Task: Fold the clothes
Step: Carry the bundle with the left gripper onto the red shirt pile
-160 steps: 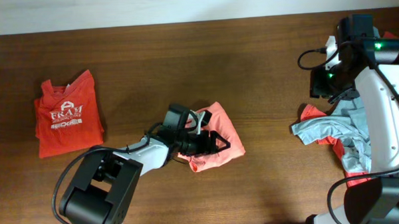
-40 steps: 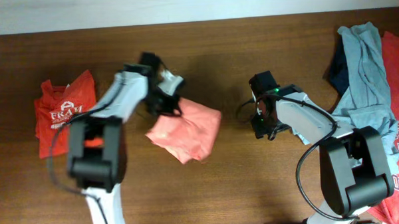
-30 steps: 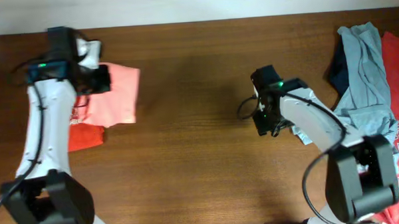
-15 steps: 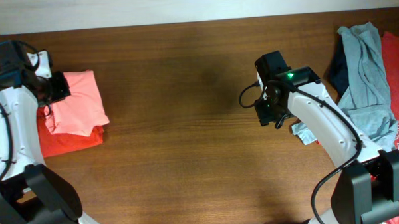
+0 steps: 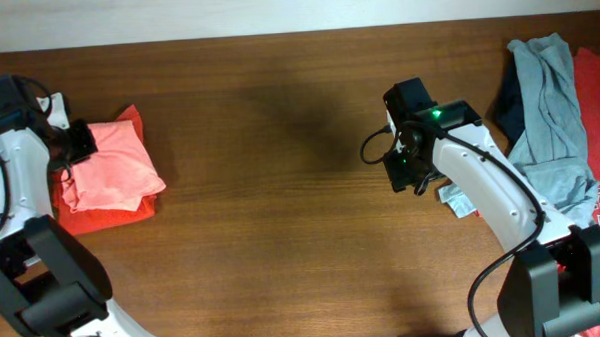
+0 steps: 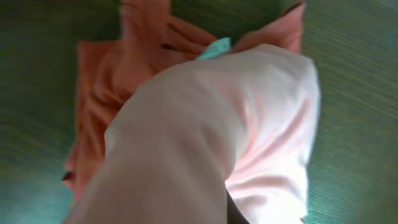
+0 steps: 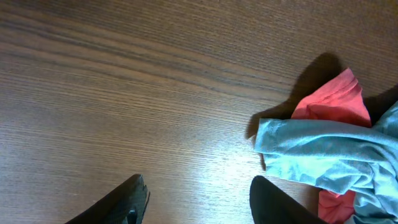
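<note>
Clamped pink shirt (image 5: pixel 120 165) in left tool (image 5: pixel 79 141), long axis roughly across table (image 5: pixel 281 209); held right tool (image 7: pixel 199 183) agape.

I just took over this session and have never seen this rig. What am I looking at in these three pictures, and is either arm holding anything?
These are two robot arms at a wooden table, each ending in a two-finger gripper. The wide picture looks straight down from above; the other two come from cameras on the wrists. The left gripper is shut on the edge of a folded salmon-pink T-shirt, which lies on a red-orange T-shirt; its wrist view shows mostly pink cloth. The right gripper is open and empty over bare wood. Near it lies an unfolded heap: a grey-teal T-shirt, a red T-shirt and a navy garment.
</note>
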Motion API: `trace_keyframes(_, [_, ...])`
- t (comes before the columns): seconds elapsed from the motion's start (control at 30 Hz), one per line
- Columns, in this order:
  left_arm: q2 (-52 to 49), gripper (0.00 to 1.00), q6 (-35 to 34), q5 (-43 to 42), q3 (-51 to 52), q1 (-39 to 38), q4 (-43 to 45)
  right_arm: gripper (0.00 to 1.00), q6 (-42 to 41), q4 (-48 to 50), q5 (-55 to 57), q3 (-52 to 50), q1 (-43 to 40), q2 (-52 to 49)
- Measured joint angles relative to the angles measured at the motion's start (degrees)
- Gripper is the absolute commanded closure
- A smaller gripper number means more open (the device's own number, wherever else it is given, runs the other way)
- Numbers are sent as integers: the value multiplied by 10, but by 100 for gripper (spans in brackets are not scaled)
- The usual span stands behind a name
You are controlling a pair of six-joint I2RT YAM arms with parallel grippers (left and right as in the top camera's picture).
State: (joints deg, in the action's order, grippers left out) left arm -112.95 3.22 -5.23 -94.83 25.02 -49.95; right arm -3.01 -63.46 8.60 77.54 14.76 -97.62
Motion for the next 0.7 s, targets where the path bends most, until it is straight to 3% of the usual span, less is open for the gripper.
trace_keyframes(0.03, [0, 96, 0, 3, 0, 4, 1, 41, 0, 0, 0, 0, 0, 0])
trace_keyframes(0.07, [0, 76, 0, 4, 0, 6, 2, 41, 0, 0, 0, 0, 0, 0])
trace_keyframes(0.1, [0, 44, 0, 8, 0, 11, 5, 41, 0, 0, 0, 0, 0, 0])
trace_keyframes(0.17, [0, 1, 3, 12, 0, 18, 12, 41, 0, 0, 0, 0, 0, 0])
trace_keyframes(0.4, [0, 1, -28, 26, -1, 55, -7, 41, 0, -6, 0, 0, 0, 0])
trace_keyframes(0.67, [10, 1, -14, -136, -35, 85, -27, 41, 0, -6, 0, 0, 0, 0])
trace_keyframes(0.7, [15, 6, -13, -149, -35, 84, -28, 41, 0, -6, 0, 0, 0, 0])
